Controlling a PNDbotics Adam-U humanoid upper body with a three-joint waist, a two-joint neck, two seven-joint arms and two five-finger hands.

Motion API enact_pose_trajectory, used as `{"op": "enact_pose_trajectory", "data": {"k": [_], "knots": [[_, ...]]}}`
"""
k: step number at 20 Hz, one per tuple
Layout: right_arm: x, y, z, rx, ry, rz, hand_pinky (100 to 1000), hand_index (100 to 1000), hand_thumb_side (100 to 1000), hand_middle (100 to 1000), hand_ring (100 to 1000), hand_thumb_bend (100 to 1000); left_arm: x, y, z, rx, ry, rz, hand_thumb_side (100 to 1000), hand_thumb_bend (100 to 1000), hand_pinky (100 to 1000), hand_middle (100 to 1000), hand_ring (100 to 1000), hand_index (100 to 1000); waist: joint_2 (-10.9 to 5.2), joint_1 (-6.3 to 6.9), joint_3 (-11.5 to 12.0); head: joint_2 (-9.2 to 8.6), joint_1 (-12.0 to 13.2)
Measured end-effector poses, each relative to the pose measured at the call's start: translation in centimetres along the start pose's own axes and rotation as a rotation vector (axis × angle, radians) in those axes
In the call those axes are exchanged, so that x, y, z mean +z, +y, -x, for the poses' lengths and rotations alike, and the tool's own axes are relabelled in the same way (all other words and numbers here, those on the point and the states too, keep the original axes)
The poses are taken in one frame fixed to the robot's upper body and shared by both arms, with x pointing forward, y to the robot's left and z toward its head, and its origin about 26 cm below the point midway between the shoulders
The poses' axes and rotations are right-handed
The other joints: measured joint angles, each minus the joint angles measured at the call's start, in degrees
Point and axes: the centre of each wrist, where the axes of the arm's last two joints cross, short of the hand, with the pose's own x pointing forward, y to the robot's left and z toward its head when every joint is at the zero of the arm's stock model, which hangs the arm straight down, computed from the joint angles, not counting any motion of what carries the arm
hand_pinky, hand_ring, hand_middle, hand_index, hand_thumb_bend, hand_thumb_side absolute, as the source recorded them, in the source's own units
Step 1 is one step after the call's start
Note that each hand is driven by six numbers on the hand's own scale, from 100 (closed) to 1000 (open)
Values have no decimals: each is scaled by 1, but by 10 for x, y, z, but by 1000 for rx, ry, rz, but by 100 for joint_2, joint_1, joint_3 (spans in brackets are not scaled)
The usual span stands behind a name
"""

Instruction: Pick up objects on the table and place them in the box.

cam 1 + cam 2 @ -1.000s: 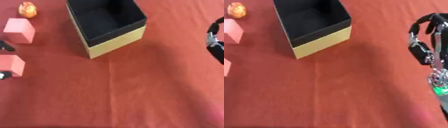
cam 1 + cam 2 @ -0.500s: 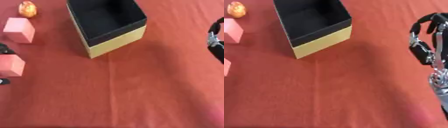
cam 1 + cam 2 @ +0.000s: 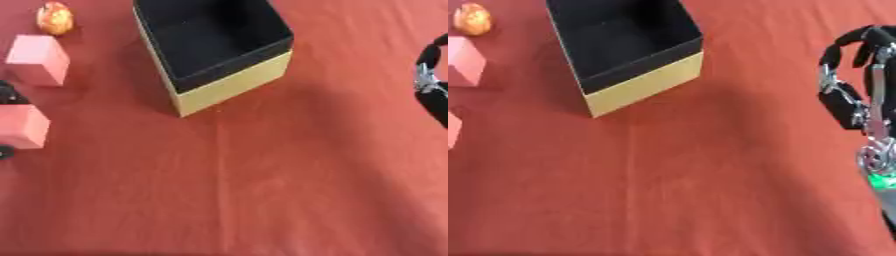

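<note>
An open box [image 3: 229, 85] with yellow walls and a black inside stands at the top middle, with nothing in it. Left of it lie a small orange round thing [image 3: 54, 17] and a pink block [image 3: 37, 60]. A second pink block [image 3: 19, 126] sits at the left edge. Black fingers of my left hand [image 3: 7, 93] show just above and below it, pinching it; the remainder of that hand is out of view. My right hand [image 3: 843, 102] stands at the right edge, fingers up and relaxed, holding nothing.
Red cloth covers the whole table [image 3: 262, 190]. A silver wrist joint with a green light [image 3: 877, 175] sits below my right hand. The front and middle of the cloth carry only a faint fold line.
The black fingers at the near pink block have shifted slightly, the lower one dropping toward the left edge. Box, far block, orange thing and right hand are unmoved.
</note>
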Motion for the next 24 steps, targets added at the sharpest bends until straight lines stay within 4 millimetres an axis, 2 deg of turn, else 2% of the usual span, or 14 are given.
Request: {"op": "enact_pose_trajectory", "data": {"k": [1,2,3,5,6,8,9,11,15,16,17,18,24], "knots": [[0,0,0,0,1,0,100,514,100,291,166,100,1,1,-1,5,-4,-5,243,312,584,643,682,841,0,2,0,0,-8],[0,0,0,0,2,-1,100,514,100,290,166,100,1,1,-2,12,-10,-5,338,255,601,667,699,859,0,3,2,0,-12],[1,0,0,0,2,-2,100,514,100,290,165,100,2,2,-3,18,-23,0,370,235,603,669,701,861,0,5,6,0,-16],[1,0,0,-1,4,-3,100,514,100,290,166,100,4,4,-5,31,-49,13,318,249,595,639,689,847,-1,8,16,0,-22],[1,1,0,-2,5,-2,100,514,100,290,166,100,5,6,-6,35,-57,15,238,259,571,591,661,816,-1,12,23,0,-27],[2,1,0,-4,8,-2,100,514,100,291,166,100,8,10,-7,46,-64,9,224,227,488,521,593,764,-4,21,28,0,-37],[2,1,0,-4,8,-2,100,514,100,291,166,100,9,12,-8,51,-65,3,250,194,469,506,578,753,-8,23,28,0,-41],[2,1,0,-4,9,-2,100,514,100,290,166,100,10,15,-9,62,-65,-17,213,212,429,471,545,725,-26,23,28,0,-50],[2,1,0,-4,9,-2,100,514,100,291,166,100,13,25,-15,67,-73,-65,208,190,406,457,530,714,-38,25,29,0,-70],[2,1,0,-4,9,-2,100,514,100,291,166,100,14,27,-16,67,-80,-74,250,173,404,457,529,714,-43,26,29,0,-74],[2,1,0,-4,9,-2,100,514,100,291,167,100,15,30,-18,64,-89,-84,203,192,402,456,528,714,-52,28,29,0,-83],[2,1,0,-4,9,-3,100,514,100,291,167,100,15,34,-21,59,-100,-96,202,191,401,456,528,714,-66,31,29,0,-92],[3,1,0,-3,10,-8,100,514,100,292,167,100,23,69,-42,-5,-195,-187,190,175,388,451,523,714,-122,62,32,0,-137]]}}
